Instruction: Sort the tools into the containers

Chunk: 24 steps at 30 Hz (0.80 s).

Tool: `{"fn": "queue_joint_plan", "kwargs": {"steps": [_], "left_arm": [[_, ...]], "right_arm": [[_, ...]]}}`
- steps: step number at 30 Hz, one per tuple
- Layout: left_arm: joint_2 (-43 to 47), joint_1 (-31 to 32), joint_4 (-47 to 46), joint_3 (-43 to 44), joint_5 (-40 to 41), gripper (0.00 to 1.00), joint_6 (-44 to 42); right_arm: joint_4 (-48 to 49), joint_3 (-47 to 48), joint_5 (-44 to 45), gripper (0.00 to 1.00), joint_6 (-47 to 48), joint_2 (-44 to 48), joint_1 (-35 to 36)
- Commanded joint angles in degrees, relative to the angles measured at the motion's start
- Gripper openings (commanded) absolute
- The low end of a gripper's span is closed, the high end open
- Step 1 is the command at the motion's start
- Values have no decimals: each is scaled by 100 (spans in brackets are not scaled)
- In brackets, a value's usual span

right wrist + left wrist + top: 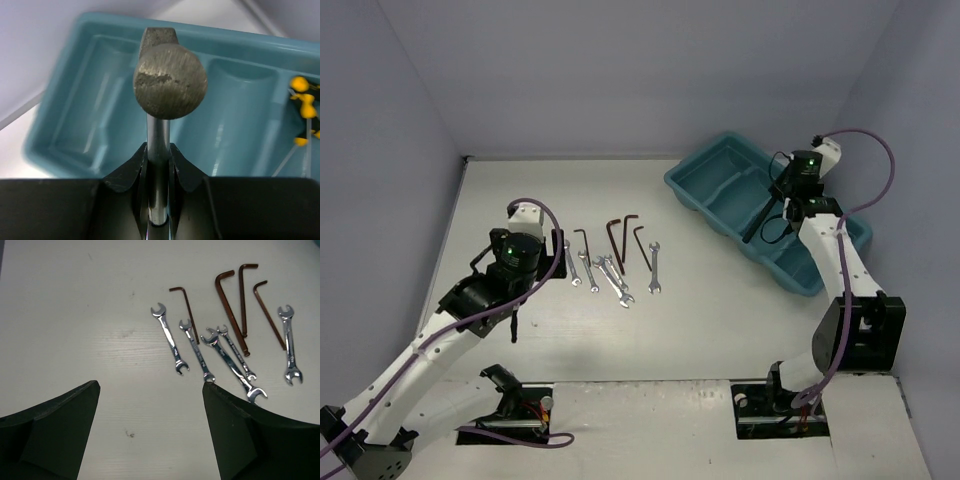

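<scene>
Several silver wrenches [605,275] and dark L-shaped hex keys [620,235] lie in a row at mid table. They also show in the left wrist view, wrenches [200,352] in front and hex keys [227,300] behind. My left gripper [552,262] is open and empty, just left of the row and above the table. My right gripper [778,195] is shut on a small hammer with a round grey head [170,80] and a silver shaft, held over the teal tray [720,185]. The hammer's dark handle [760,222] hangs down over a middle compartment.
A yellow-and-black handled tool [302,100] lies in the tray's right compartment; in the top view my right arm hides it. Purple cables trail from both arms. Walls close the table at the back and sides.
</scene>
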State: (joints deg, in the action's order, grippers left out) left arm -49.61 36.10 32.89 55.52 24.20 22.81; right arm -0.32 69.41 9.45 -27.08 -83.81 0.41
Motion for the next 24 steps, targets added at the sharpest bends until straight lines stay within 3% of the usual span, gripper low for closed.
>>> {"fn": "queue_joint_plan", "kwargs": {"steps": [1,15,20,24], "left_arm": [[122,7,-121,-323,472,81,-269],[89,-9,-697,-821,536,81,-552],[109,-33,-713,-832,534,81,-567],[109,-41,-714,-832,507,81,-576]], "right_arm": [[397,144,-202,0,-206,-426,-388],[346,537,-324,0,-265,-2083,-994],[331,643,-418,13,-358,-2418,-1077],[279,809,-486,38,-377,-2484,-1069]]}}
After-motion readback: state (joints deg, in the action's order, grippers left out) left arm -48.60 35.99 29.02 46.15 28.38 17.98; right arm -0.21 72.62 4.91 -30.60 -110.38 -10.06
